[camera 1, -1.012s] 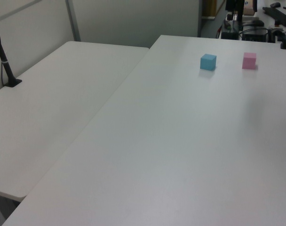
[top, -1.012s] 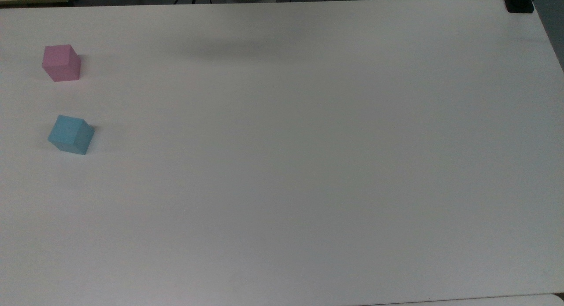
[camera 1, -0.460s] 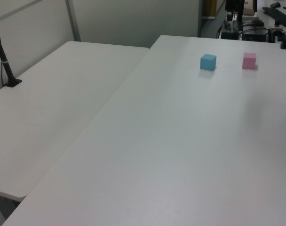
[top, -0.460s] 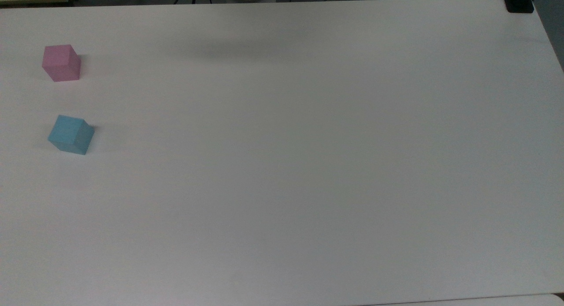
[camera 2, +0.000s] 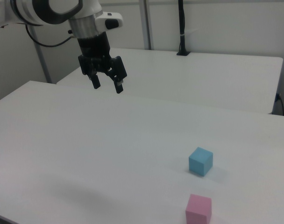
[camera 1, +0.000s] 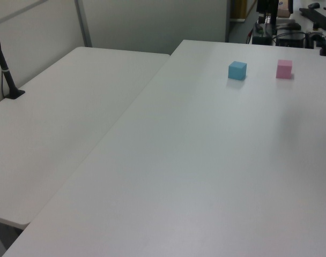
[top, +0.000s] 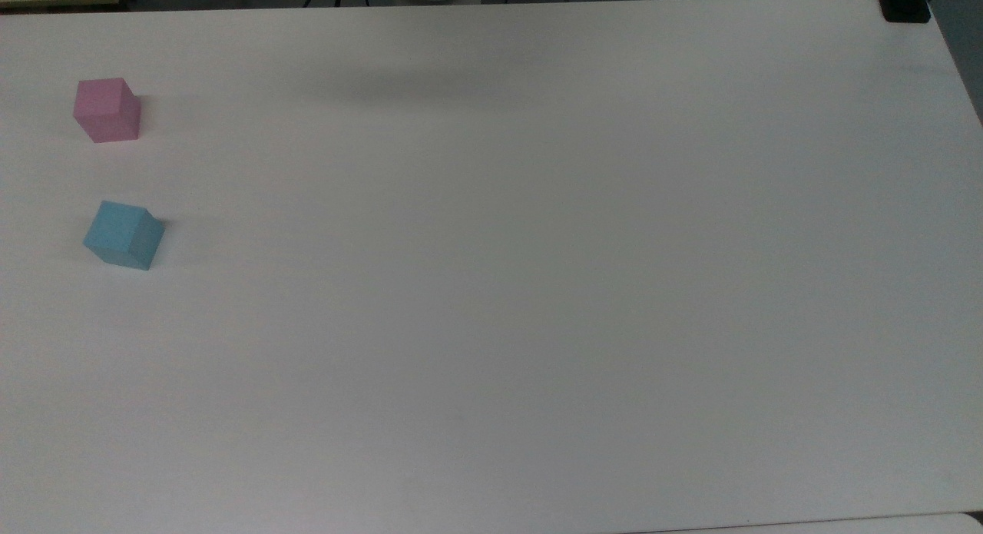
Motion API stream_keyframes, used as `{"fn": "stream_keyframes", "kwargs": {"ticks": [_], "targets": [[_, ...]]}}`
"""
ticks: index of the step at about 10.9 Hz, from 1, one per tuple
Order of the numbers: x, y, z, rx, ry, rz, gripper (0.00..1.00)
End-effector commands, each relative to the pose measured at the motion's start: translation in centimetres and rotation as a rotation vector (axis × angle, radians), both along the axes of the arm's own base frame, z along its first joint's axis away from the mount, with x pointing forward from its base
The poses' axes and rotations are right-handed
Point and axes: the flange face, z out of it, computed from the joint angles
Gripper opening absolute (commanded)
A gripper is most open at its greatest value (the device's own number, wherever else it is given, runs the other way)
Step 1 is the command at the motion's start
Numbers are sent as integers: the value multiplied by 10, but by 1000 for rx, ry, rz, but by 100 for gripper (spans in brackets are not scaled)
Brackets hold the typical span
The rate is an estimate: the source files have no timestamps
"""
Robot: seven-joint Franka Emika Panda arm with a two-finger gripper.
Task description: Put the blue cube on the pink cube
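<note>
1. The blue cube (top: 123,234) (camera 1: 237,70) (camera 2: 200,161) is a plain light cyan.
2. The pink cube (top: 107,110) (camera 1: 284,68) (camera 2: 198,209) is a plain pale pink.
3. The table (top: 537,288) (camera 1: 206,160) (camera 2: 86,140) under them is plain white.
4. My gripper (camera 2: 106,85) is black, on a white arm (camera 2: 44,11) with dark grey joints.

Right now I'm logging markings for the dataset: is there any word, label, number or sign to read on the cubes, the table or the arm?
None can be read.
Blue cube: plain faces.
Pink cube: plain faces.
Table: bare white.
End effector: black, no legible marking.
</note>
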Motion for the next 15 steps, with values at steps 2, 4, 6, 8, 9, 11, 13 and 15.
{"fn": "stream_keyframes", "kwargs": {"ticks": [2,4,6,8,9,11,13,15], "targets": [[2,-15,-2,18,-1,-11,100],[19,-53,-18,9,-40,-5,100],[37,-92,-40,12,-123,-43,100],[55,-122,-73,-1,-154,-87,100],[66,-134,-96,-8,-162,-98,100],[86,-158,-154,-11,-165,-125,100],[107,-167,-205,-10,-200,-182,100],[114,-170,-234,-19,-199,-194,100]]}}
